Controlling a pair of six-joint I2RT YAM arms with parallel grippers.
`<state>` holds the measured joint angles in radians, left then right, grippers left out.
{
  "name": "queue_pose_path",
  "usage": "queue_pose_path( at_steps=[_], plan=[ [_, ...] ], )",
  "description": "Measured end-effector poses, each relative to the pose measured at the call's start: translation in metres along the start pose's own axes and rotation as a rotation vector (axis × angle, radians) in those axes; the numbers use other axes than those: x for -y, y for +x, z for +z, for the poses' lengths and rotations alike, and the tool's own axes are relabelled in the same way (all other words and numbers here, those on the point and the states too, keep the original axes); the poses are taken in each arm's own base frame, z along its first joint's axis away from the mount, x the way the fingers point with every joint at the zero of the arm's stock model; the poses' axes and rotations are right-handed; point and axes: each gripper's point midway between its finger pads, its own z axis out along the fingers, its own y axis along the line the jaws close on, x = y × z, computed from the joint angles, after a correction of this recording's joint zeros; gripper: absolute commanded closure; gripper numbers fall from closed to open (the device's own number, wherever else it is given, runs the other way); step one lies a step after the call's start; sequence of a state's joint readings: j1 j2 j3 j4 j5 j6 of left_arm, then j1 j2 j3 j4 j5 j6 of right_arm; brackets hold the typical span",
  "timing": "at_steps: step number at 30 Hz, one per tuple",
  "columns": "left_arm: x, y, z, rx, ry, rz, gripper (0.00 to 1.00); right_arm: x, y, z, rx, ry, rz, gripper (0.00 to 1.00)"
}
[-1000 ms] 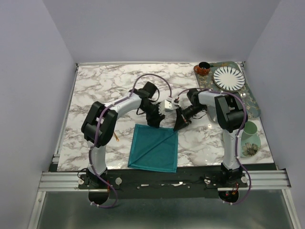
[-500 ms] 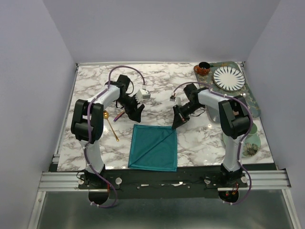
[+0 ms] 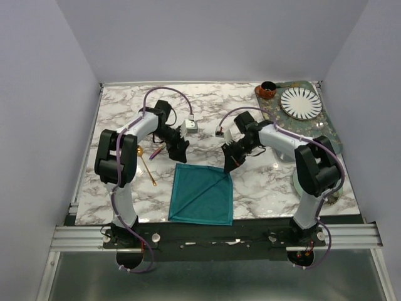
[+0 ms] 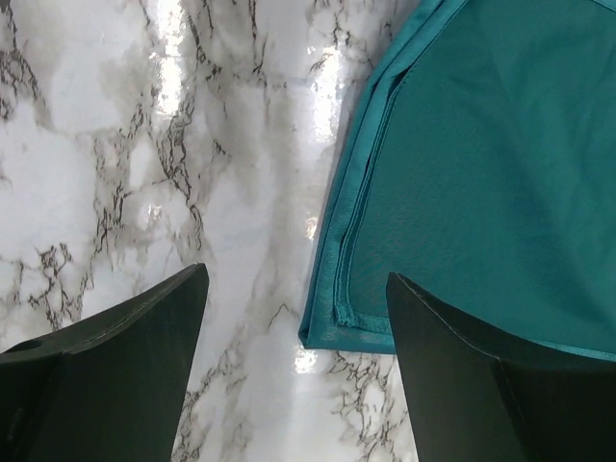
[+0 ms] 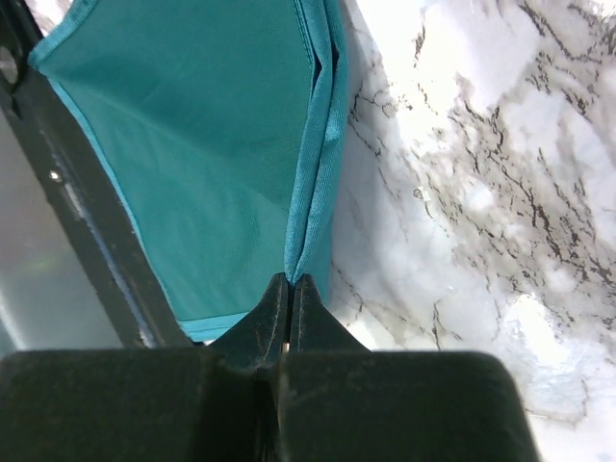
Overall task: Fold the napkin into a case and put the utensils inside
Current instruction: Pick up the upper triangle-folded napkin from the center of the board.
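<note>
The teal napkin (image 3: pixel 202 194) lies folded near the table's front edge, with a diagonal crease across it. My right gripper (image 3: pixel 229 162) is shut on its far right corner; in the right wrist view the closed fingertips (image 5: pixel 291 281) pinch the doubled hem of the napkin (image 5: pixel 192 144). My left gripper (image 3: pixel 177 148) hovers open just beyond the far left corner. In the left wrist view that layered corner of the napkin (image 4: pixel 348 322) lies between the spread fingers (image 4: pixel 164 318), untouched. The gold utensil (image 3: pixel 148 166) lies on the marble left of the napkin, with a thin purple utensil (image 3: pixel 156 152) beside it.
A patterned tray (image 3: pixel 332 135) at the back right carries a striped plate (image 3: pixel 299 102) and a brown cup (image 3: pixel 267 89). A pale green saucer (image 3: pixel 321 187) sits by the right arm. The black front rail (image 3: pixel 207 233) runs just below the napkin.
My left gripper opened wide and swung left, off the napkin's far edge, uncovering the gold utensil. My right gripper closed on the far right corner.
</note>
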<state>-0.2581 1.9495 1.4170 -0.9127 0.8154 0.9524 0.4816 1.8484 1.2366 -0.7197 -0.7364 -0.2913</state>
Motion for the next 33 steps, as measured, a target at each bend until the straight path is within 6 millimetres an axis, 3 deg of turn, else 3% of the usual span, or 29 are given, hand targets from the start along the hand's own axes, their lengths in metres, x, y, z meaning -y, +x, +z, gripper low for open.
queue_pose_path(
  at_steps=[12,25,33],
  plan=[
    [0.011,-0.011,0.016,-0.008,0.056,0.108,0.17,-0.016,-0.008,-0.007,0.061,0.073,-0.261,0.99],
    [0.026,-0.002,0.040,-0.094,0.107,0.128,0.24,-0.029,-0.005,-0.012,0.098,0.105,-0.468,0.99],
    [0.030,0.009,0.048,-0.136,0.125,0.106,0.45,-0.040,-0.008,-0.021,0.138,0.119,-0.563,0.99]
  ],
)
